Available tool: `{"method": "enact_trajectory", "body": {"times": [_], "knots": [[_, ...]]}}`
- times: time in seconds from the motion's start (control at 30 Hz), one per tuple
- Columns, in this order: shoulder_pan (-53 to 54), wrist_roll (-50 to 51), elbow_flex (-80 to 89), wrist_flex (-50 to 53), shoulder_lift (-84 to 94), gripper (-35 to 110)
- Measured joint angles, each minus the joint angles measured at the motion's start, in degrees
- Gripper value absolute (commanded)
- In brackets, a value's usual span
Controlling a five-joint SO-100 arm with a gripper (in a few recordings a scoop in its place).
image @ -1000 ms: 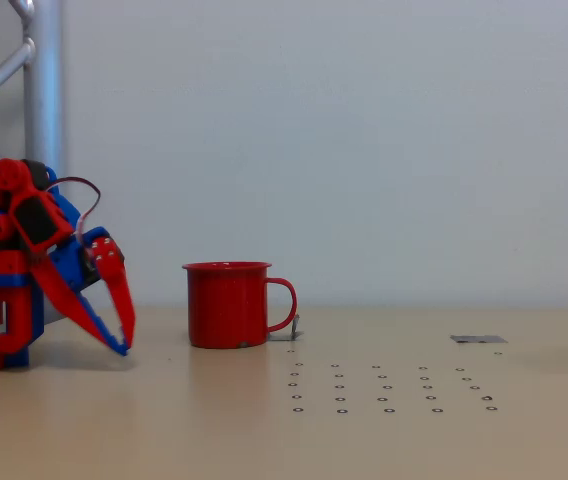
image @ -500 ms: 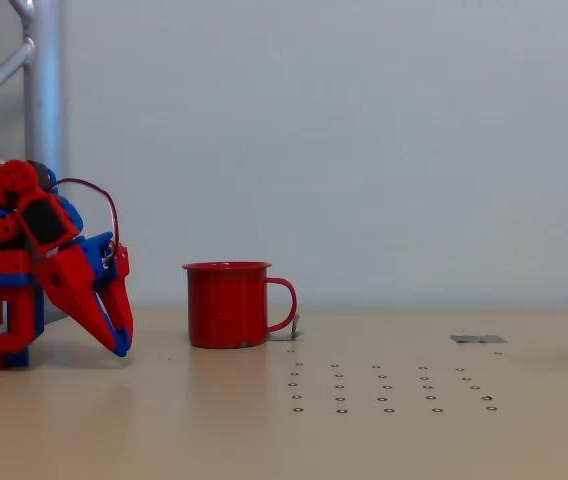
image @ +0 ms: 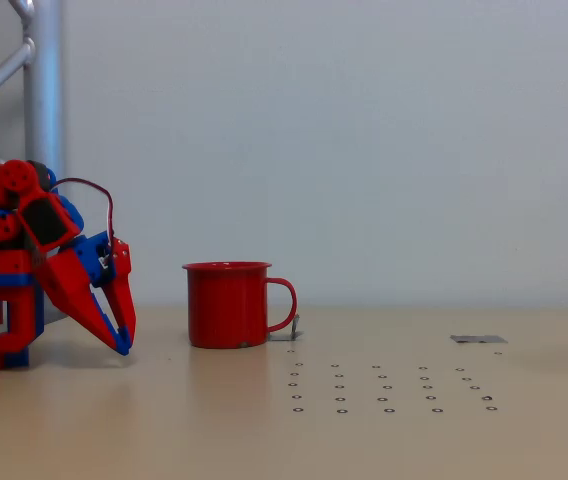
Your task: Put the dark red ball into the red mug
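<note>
Fixed view, side-on at table height. My gripper (image: 125,343) hangs low at the left, fingers angled down and to the right, tips just above the table (image: 264,430). The two fingers run together to a near point; I read them as closed with nothing between them, though the side angle hides any thin gap.

The red mug (image: 227,304) stands upright near the middle of the tabletop, to the right of the gripper and clear of it. Its loop handle (image: 284,305) points right, away from the arm. The rim faces straight up; from this height I cannot see inside.

I cannot pick out the dark red ball anywhere on the visible table, so I cannot place it. It may sit behind the arm or the mug.

Handling judgement: the mug looks like glossy enamel, stiff, probably light and slick, so a sideways knock from the fingers could slide or tip it. I do not need to hold it, only come over the rim from above. A ball would roll at a touch, so I would pinch it across its widest part with the fingers square on either side.

A grid of small rings (image: 389,390) marks the table in front of the mug.
</note>
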Motion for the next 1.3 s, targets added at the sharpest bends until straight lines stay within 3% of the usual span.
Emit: {"method": "enact_trajectory", "body": {"times": [0.3, 0.97, 1.3], "knots": [[-2.5, 14.6, -4.7, -0.2, 0.0, -2], [-2.9, 19.5, -1.8, -8.1, 0.0, -2], [-6.2, 34.2, -1.3, -8.1, 0.0, -2]]}}
